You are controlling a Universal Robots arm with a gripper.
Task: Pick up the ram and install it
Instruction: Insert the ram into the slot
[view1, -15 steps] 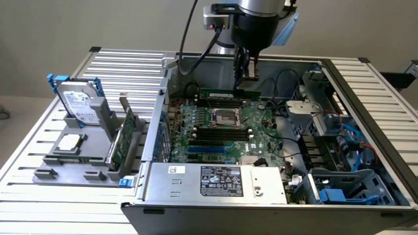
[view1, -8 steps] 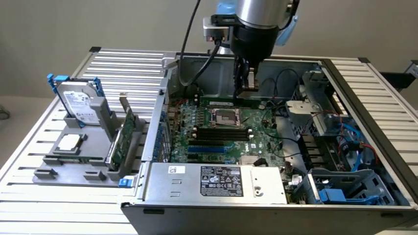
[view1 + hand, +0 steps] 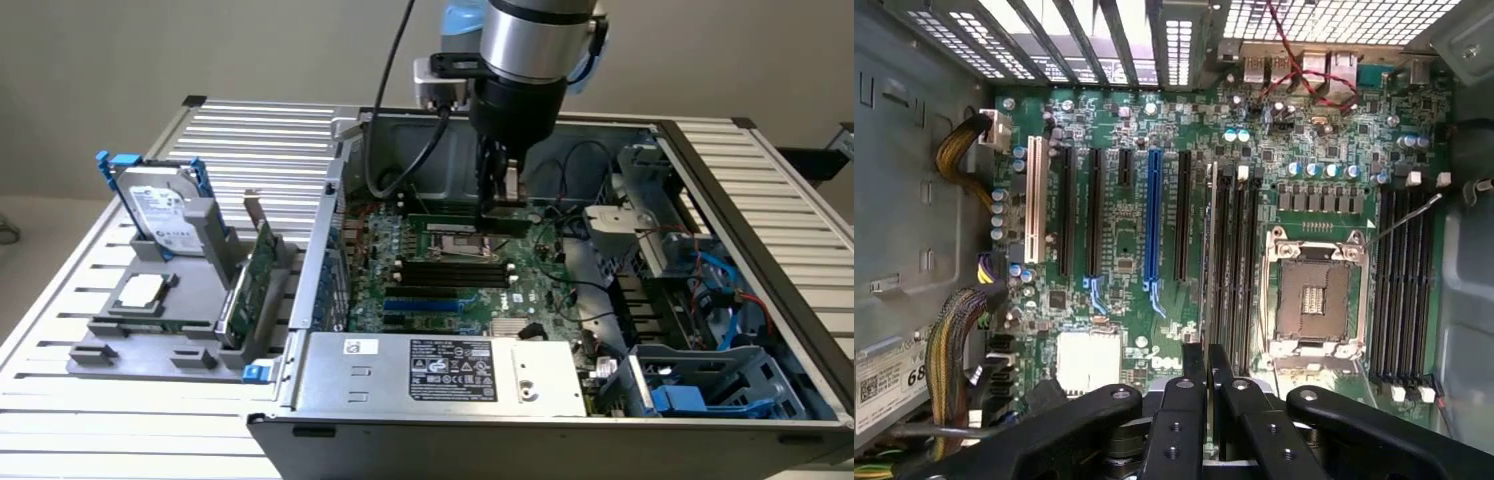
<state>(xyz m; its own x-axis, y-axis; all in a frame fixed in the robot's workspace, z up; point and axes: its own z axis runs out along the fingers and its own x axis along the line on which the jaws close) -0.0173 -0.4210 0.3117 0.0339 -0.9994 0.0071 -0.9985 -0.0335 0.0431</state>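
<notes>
The jaws are clenched on the ram (image 3: 447,221). It is held edge-down inside the case, low over the motherboard (image 3: 1124,240) and lined up lengthwise with the black slots (image 3: 1239,260) beside the CPU socket (image 3: 1312,300) — seemingly to meet one squarely.

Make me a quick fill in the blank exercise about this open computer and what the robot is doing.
The gripper is shut on the ___, a thin green stick.
It holds this stick above the green ___ inside the open computer case.
On the grey stand outside the case, a silver ___ in a blue frame stands upright.
Missing words: ram; motherboard; hard drive.
</notes>
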